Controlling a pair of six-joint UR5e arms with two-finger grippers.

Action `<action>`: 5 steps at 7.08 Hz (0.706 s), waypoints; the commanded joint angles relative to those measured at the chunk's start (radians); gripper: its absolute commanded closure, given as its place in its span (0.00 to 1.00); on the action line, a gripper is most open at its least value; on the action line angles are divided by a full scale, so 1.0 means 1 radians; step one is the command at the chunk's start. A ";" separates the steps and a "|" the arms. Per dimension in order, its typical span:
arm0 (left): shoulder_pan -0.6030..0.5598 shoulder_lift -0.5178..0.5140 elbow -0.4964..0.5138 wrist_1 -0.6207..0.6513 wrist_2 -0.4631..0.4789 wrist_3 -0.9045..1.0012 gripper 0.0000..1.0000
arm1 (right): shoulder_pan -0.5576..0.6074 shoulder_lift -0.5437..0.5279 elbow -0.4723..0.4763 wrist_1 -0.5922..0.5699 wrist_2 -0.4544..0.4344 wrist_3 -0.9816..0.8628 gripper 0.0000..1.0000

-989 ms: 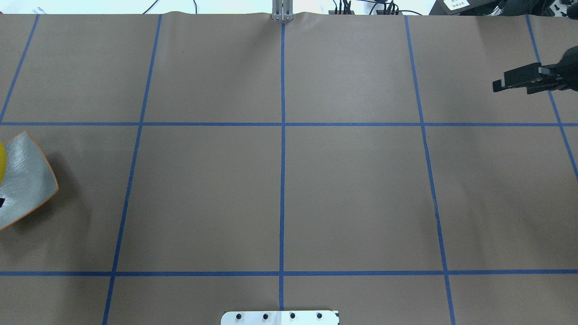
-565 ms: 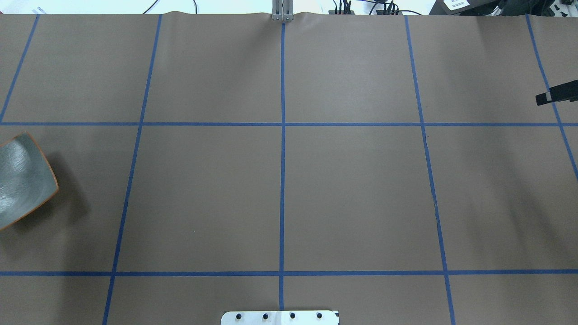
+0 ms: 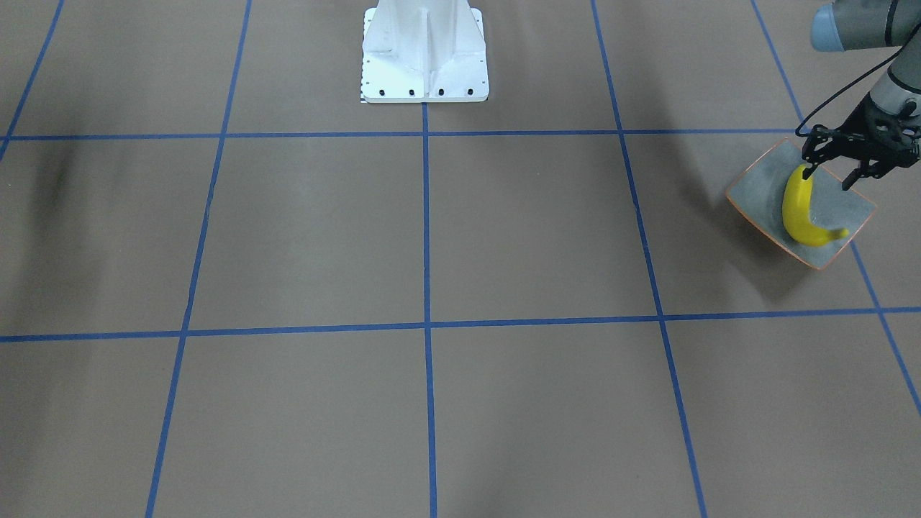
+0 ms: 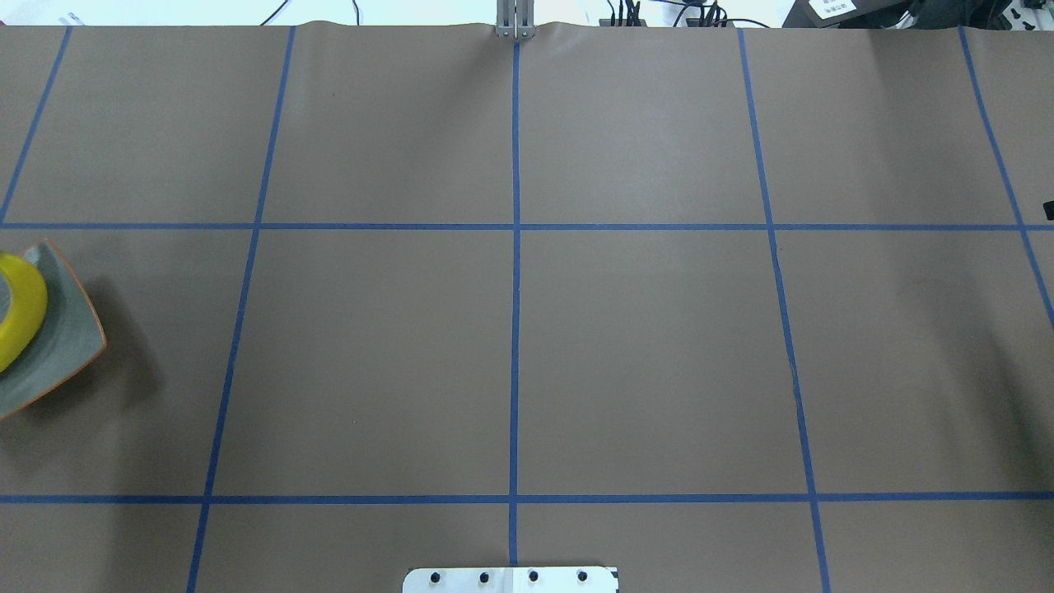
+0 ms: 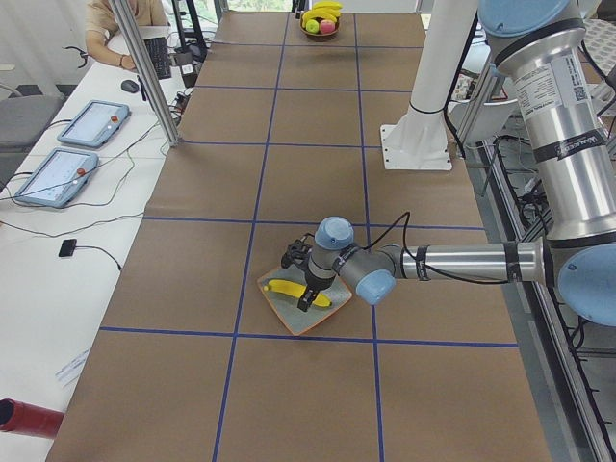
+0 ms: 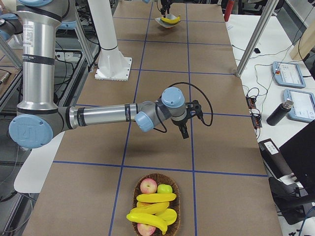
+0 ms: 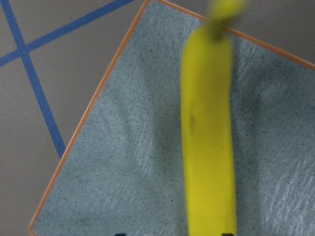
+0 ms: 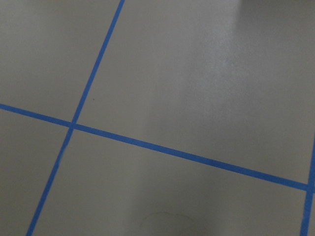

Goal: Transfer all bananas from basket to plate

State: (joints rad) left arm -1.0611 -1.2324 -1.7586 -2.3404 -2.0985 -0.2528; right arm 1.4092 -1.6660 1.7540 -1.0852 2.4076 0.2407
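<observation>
I count one banana (image 3: 795, 208) lying on the plate (image 3: 759, 191), nine o'clock edge overhead, and three bananas (image 6: 153, 198) in the basket (image 6: 156, 175). Left gripper (image 3: 827, 175) hangs above the plate, spread and empty. Right gripper (image 6: 185, 132) points down; it's open.

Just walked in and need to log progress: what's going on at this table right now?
The robot is moving bananas from a basket to a plate. One banana lies on the plate, and the left gripper hangs just above it with its fingers open, so it looks released. Three bananas lie in the basket with some apples at the table's other end. The right gripper hovers over the table near the basket, open.
</observation>
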 commanded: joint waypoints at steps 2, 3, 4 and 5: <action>-0.175 -0.117 -0.032 0.073 -0.191 0.020 0.00 | 0.051 -0.075 -0.056 -0.001 0.007 -0.197 0.00; -0.175 -0.121 -0.032 0.075 -0.190 0.020 0.00 | 0.110 -0.104 -0.079 -0.002 0.005 -0.257 0.00; -0.175 -0.122 -0.033 0.073 -0.187 0.018 0.00 | 0.210 -0.091 -0.162 -0.012 0.005 -0.379 0.00; -0.175 -0.128 -0.036 0.073 -0.184 0.018 0.00 | 0.282 -0.031 -0.271 -0.012 0.005 -0.452 0.00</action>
State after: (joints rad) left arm -1.2339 -1.3524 -1.7916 -2.2685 -2.2831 -0.2342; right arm 1.5936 -1.7436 1.6002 -1.0935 2.4131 -0.1028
